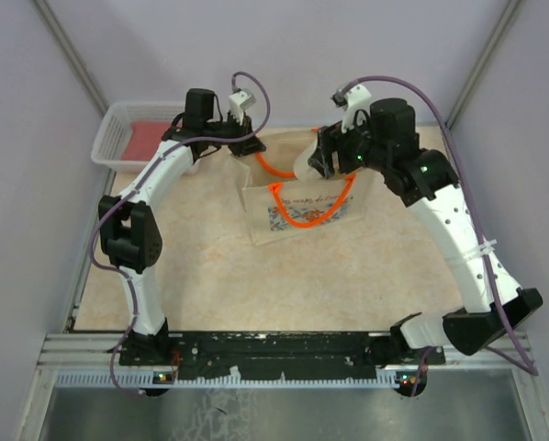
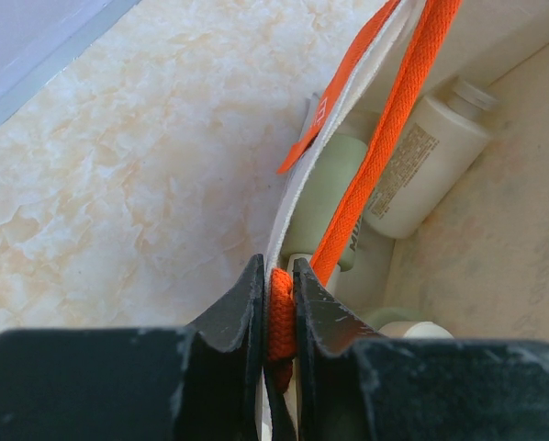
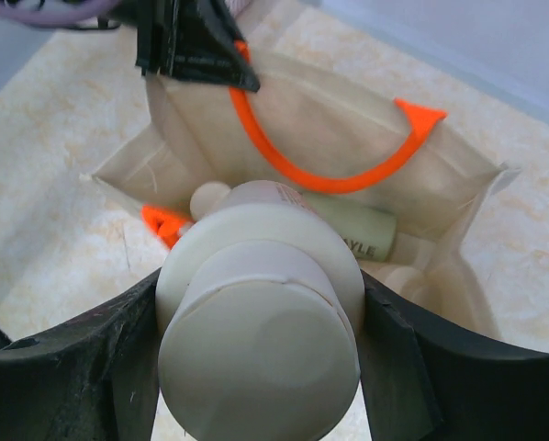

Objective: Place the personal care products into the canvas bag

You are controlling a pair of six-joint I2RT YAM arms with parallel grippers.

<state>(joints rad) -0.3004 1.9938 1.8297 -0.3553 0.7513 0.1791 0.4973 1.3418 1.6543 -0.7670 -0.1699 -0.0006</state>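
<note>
Two arms at work over a marbled tabletop (image 1: 210, 285), a white mesh basket (image 1: 118, 129) at the far left corner, out of play. Centre stage, the canvas bag (image 1: 302, 216), print panel facing the overhead camera, mouth facing up. At the mouth's left side, the left gripper (image 2: 276, 276), jaws pinched tight on an orange handle (image 2: 385, 138), apparently lifting that lip to prop the opening wide for loading. Opposite, the right gripper (image 3: 261, 308), hovering just above the mouth, fingers clamped on either side of a cream-bodied bottle (image 3: 256, 367), end-on to the wrist camera and seemingly lined up for release inside. Already in the bag: a pale green bottle (image 3: 352, 231) on its side, a cream one (image 2: 421, 170) beside it, possibly a third cap (image 2: 412, 328) low in the left wrist view. Likely the last of the four in hand, not yet let go.
</note>
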